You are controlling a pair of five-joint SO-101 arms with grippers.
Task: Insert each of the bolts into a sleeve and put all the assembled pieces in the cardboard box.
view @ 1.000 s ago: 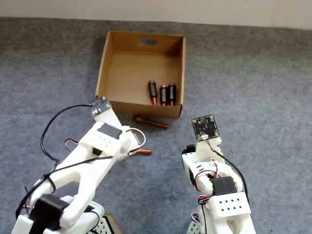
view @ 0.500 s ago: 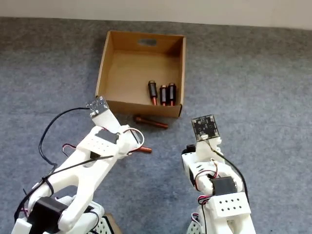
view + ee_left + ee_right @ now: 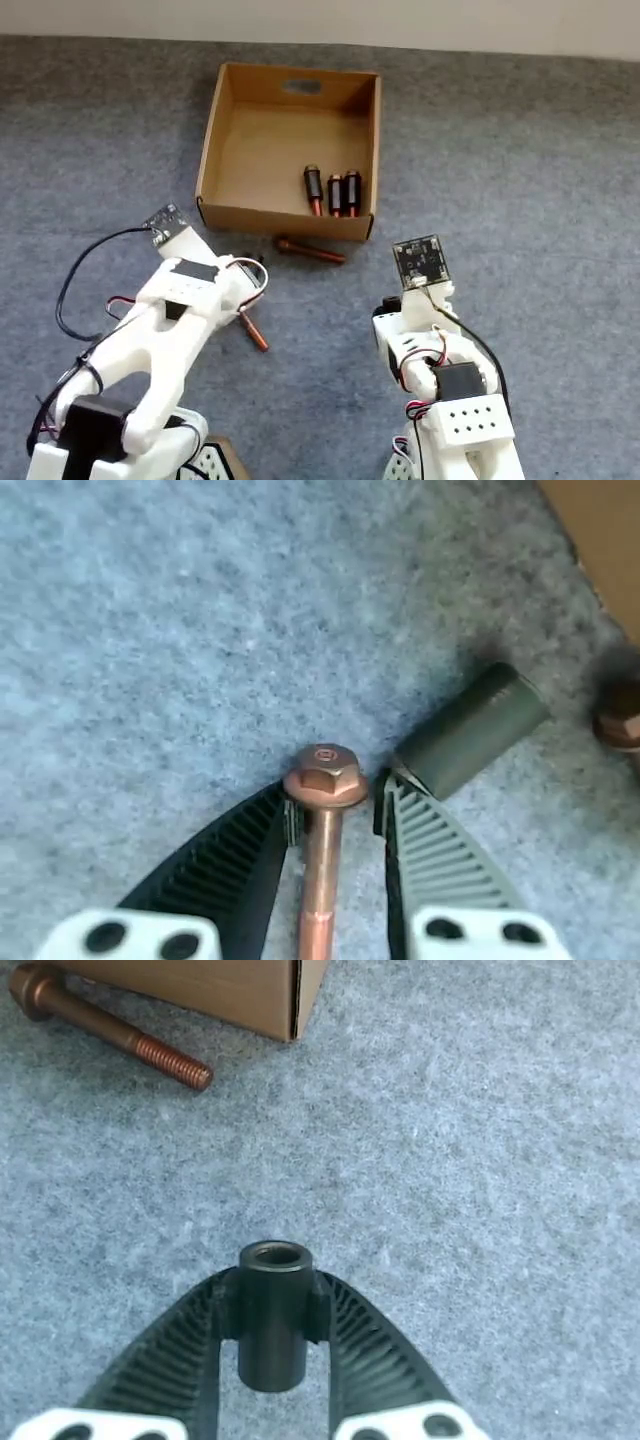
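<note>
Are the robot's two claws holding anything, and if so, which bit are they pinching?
The left gripper holds nothing yet; its part-open fingers stand either side of a copper bolt's shank, just below the head. The right gripper pinches a black sleeve by its sides, open end showing.

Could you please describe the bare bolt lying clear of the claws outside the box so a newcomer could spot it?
Find the cardboard box on the carpet. Just outside its wall nearest the arms, toward the right corner, a copper bolt lies flat. Unlike the three pieces in the box it has no black sleeve, and unlike the other bare bolt, it lies clear of the claws.
</note>
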